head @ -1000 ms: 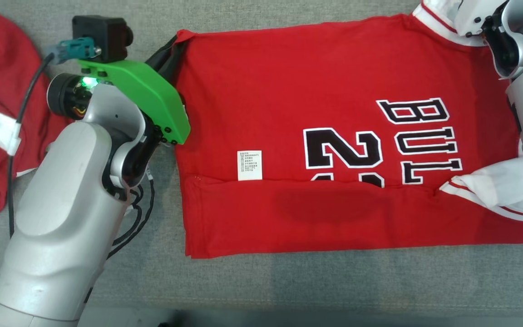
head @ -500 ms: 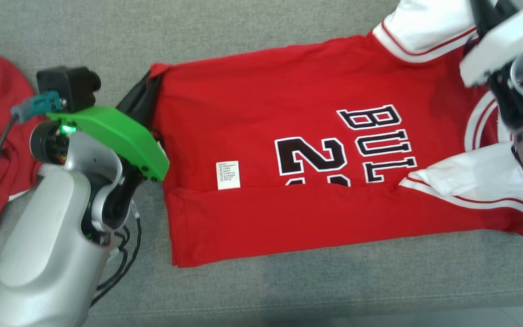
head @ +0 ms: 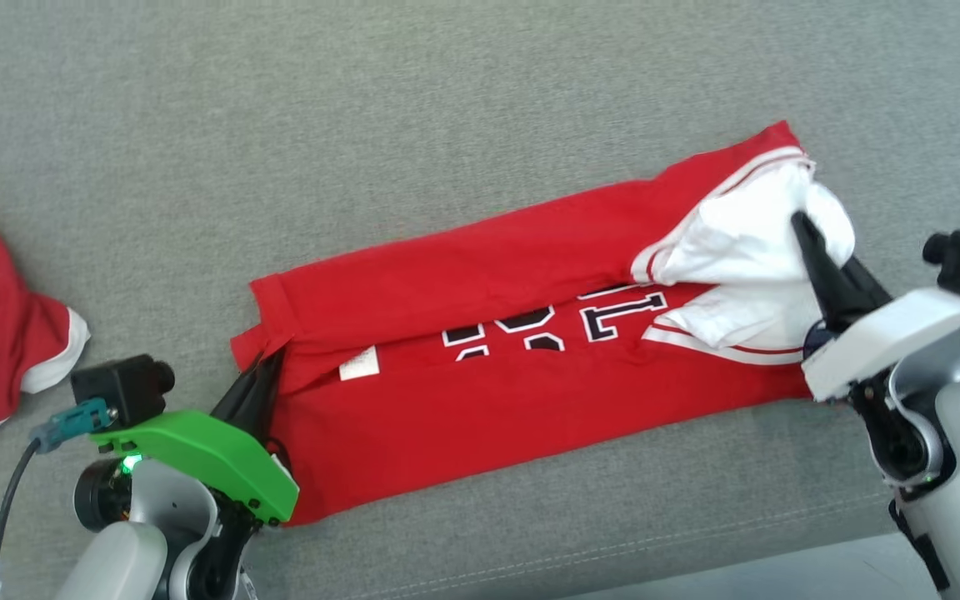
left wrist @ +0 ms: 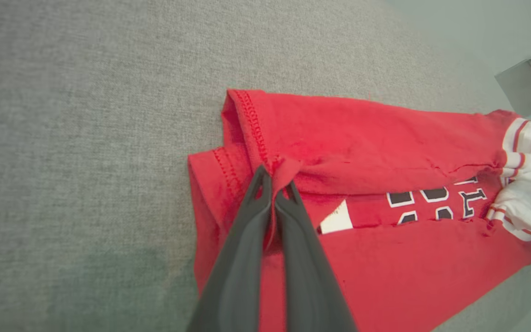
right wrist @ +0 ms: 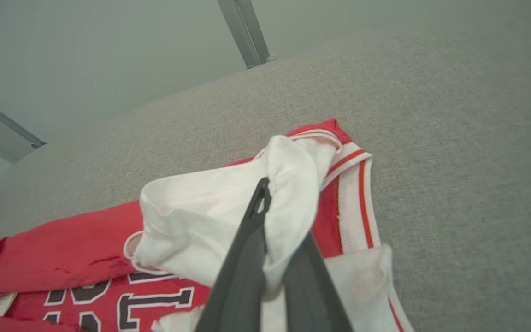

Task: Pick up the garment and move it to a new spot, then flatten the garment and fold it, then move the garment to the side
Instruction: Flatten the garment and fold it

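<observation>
Noting the garment's (head: 488,275) long axis along the desk's (head: 447,100) near edge, you have the left gripper (head: 267,362) clamped on its hem (left wrist: 247,115), the right gripper (head: 798,221) clamped on its sleeve (right wrist: 201,221).

- The head camera looked steeply down from above the tabletop's (head: 447,125) near edge, taking in the whole folded garment (head: 480,408) at middle range.
- The left wrist camera sat close behind the left fingers (left wrist: 240,263), facing along the garment from its hem end.
- The right wrist camera looked low along the right fingers (right wrist: 240,276) toward the tabletop's far edge, close on the white sleeve (right wrist: 210,221).
- All three shared the lettering (head: 542,329) at the garment's middle.
</observation>
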Tool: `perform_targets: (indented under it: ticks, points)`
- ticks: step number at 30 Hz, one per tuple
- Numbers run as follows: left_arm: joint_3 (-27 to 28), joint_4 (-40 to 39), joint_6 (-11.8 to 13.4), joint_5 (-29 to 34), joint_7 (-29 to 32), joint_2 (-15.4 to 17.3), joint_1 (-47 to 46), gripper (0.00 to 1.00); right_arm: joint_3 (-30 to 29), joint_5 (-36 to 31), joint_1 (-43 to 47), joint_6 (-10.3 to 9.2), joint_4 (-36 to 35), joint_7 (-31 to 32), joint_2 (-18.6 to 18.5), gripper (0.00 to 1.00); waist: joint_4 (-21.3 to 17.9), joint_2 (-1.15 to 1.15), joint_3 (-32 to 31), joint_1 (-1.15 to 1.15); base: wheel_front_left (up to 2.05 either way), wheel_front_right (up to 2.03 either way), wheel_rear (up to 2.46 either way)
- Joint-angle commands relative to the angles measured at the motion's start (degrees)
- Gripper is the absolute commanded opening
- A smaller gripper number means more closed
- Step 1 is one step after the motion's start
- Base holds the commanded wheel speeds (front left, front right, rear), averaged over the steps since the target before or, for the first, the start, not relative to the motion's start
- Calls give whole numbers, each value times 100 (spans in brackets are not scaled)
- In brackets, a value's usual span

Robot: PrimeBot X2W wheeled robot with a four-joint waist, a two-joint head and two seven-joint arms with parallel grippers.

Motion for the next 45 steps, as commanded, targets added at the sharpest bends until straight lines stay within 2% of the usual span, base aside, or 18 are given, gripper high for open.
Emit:
perform_targets:
  ticks: [1,4,8,10,11,12,13,14,15,16,21,26,30,40,45]
  points:
    - [60,-22,26,-117,-45,5,58,0,-67,-11,94,0,-12,-2,45,0,-199,60,-166,1,0,0,0]
    - [80,50,47,-187,-87,-28,285,0,-233,-257,387,1,81,26,308,0,-268,60,-259,1,0,0,0]
    - [171,-13,63,-304,-117,-59,356,0,-290,-371,456,0,94,64,392,0,-290,60,-326,1,0,0,0]
    - [160,-40,98,-317,-55,28,490,0,-306,-612,490,0,219,155,419,0,-310,60,-382,1,0,0,0]
    - [141,-64,99,-344,-30,25,550,0,-275,-706,482,1,263,174,419,42,-319,60,-406,1,0,0,0]
    - [126,-98,104,-359,-28,26,600,8,-255,-823,469,0,310,183,377,100,-319,60,-422,1,0,0,0]
    - [123,-130,109,-359,-33,38,650,29,-260,-913,463,0,385,208,350,100,-316,60,-437,1,0,0,0]
    - [120,-172,111,-350,-57,49,693,40,-256,-974,453,-1,448,243,350,100,-311,60,-450,1,0,0,0]
    - [112,-211,103,-354,-83,41,746,94,-264,-1084,440,0,505,250,311,100,-293,60,-468,1,0,0,0]
    - [99,-246,95,-356,-108,40,810,100,-289,-1135,424,-1,536,259,290,100,-273,60,-486,1,0,0,0]
    - [41,-281,175,-50,-350,96,1003,100,-518,-1214,281,0,414,398,227,100,-198,60,-564,1,0,0,0]
    - [195,-388,277,519,-1434,-23,1163,100,-516,-1361,161,0,237,906,122,100,-151,60,-644,1,0,0,0]
    - [74,-125,331,1133,-2192,-85,1174,100,-452,-1581,33,-1,493,1415,37,100,20,60,-599,1,0,0,0]
    - [-14,437,222,1484,-2568,-357,1003,100,-327,-2051,-167,-4,1478,1614,-74,100,301,60,-396,1,0,0,0]
    - [145,601,147,1574,-2628,-507,1028,100,-195,-1539,-240,2,1986,1930,62,100,333,60,-384,1,0,0,0]
